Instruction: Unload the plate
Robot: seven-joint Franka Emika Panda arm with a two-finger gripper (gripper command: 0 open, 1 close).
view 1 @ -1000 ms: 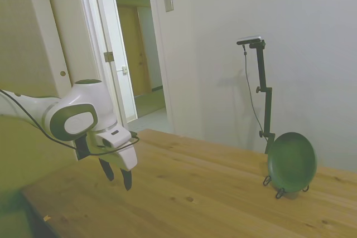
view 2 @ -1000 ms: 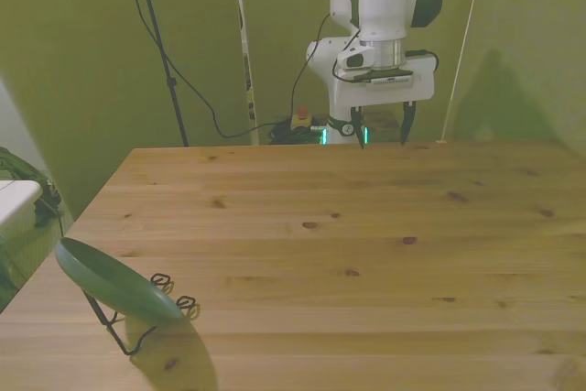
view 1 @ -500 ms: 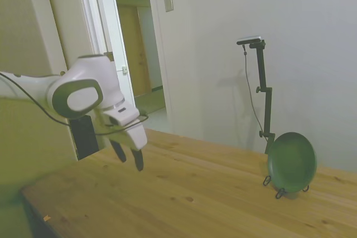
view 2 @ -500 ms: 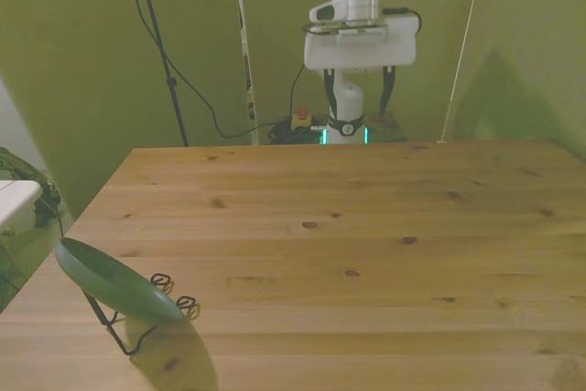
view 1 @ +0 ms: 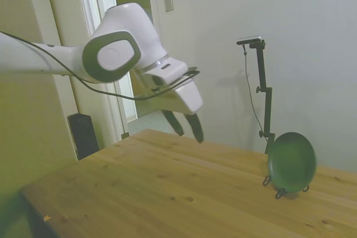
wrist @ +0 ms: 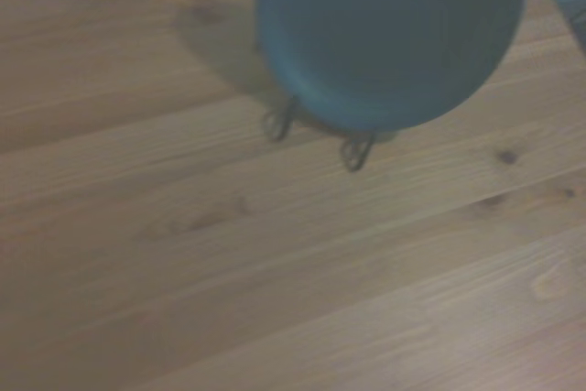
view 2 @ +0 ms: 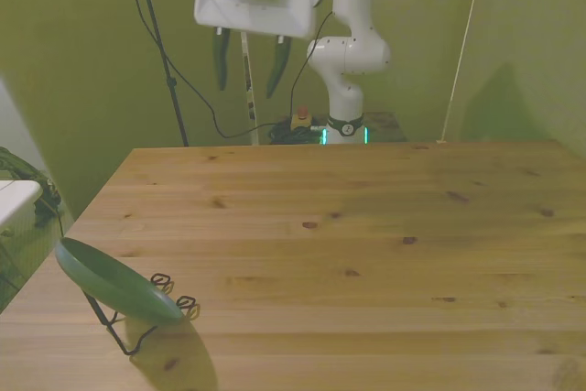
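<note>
Hanging high above the wooden table (view 1: 167, 182), the gripper (view 1: 188, 127) was up in the air with nothing in it, its two dark fingers (view 1: 196, 127) spread apart and pointing down and forward. In the front view the gripper (view 2: 248, 61) sat near the top, toward the front view's left of the white arm (view 2: 352, 43), and the gap between the fingers (view 2: 220, 59) was plain to see, with a white pole and the wall behind it.

And the plate (view 1: 292, 161)? Well apart from the gripper, at the other end of the table. It was round, dark green and smooth, propped on edge and leaning back in a thin black wire stand (view 1: 279, 192), whose looped feet rested on the wood. In the front view the plate (view 2: 114, 281) stood near the table's near corner on the front view's left, tilted, with the wire stand (view 2: 137, 331) under it and two small wire loops poking out at its lower rim. A soft shadow fell on the boards just beside it.

From the wrist, the plate (wrist: 389, 34) showed face-on and somewhat blurred, its upper part cut off by the frame, with the stand's two loops (wrist: 316, 135) below it on the table (wrist: 275, 272). The grain and a few dark knots ran across the planks.
</note>
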